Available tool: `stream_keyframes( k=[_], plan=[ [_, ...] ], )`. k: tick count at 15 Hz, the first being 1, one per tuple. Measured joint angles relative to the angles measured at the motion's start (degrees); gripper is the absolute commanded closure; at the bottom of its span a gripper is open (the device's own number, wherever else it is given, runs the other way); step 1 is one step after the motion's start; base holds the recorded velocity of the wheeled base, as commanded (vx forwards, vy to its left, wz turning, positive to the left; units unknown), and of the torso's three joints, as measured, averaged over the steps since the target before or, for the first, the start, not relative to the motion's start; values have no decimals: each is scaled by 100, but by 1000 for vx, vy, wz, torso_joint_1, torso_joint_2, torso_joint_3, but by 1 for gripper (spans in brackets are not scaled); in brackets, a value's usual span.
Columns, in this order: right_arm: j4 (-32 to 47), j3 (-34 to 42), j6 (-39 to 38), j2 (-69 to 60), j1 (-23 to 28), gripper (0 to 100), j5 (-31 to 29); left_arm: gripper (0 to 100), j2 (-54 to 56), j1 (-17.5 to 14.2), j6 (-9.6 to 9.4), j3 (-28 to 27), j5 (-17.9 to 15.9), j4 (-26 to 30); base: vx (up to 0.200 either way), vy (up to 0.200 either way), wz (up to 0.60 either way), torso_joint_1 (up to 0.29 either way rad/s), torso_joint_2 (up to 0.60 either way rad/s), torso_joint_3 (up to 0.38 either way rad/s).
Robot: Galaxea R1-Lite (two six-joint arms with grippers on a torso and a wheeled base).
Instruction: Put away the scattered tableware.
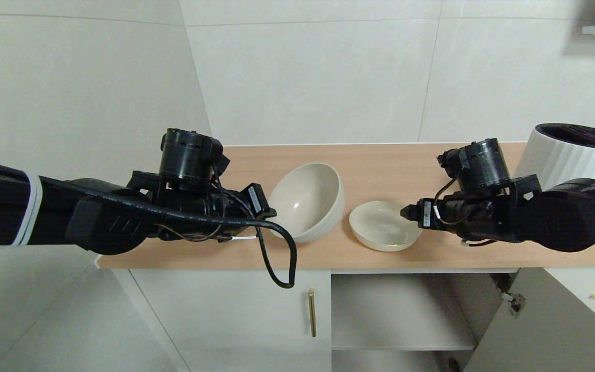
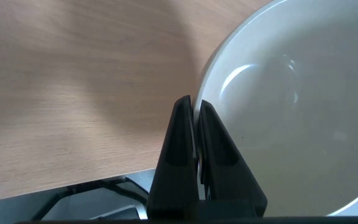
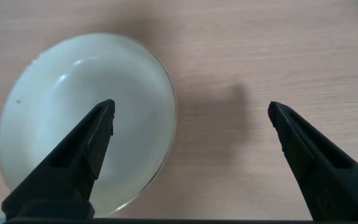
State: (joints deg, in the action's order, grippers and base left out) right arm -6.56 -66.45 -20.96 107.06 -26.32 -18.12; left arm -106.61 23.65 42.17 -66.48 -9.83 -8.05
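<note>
**Rim grip on a tilted bowl: slip and collision hazards**

The left pincer [image 2: 194, 102] is closed almost flat on the thin rim of the bowl [image 1: 308, 199], which is tipped on its side on the counter [image 1: 390, 165]. Just beside the bowl lies a shallow dish [image 1: 384, 225], and the right pincer [image 3: 190, 107] hangs over the dish's far edge from the bowl, spread wide and holding nothing. A narrow rim hold may let the smooth bowl pivot or slide out, dropping it onto the dish or past the counter's front edge. A closing finger could skid on the low dish rim and push it into the bowl. The open cupboard shelf [image 1: 401, 310] below the dish is the likely destination.
</note>
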Motion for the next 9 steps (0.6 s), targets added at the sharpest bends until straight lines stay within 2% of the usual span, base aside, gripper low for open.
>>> stream_keyframes(
  k=[9],
  plan=[
    [-11, 0, -15, 210, -61, 0, 0, 100, 13, 16, 0, 5, 6, 0, 0, 0, 0, 0, 0, 0]
  ],
)
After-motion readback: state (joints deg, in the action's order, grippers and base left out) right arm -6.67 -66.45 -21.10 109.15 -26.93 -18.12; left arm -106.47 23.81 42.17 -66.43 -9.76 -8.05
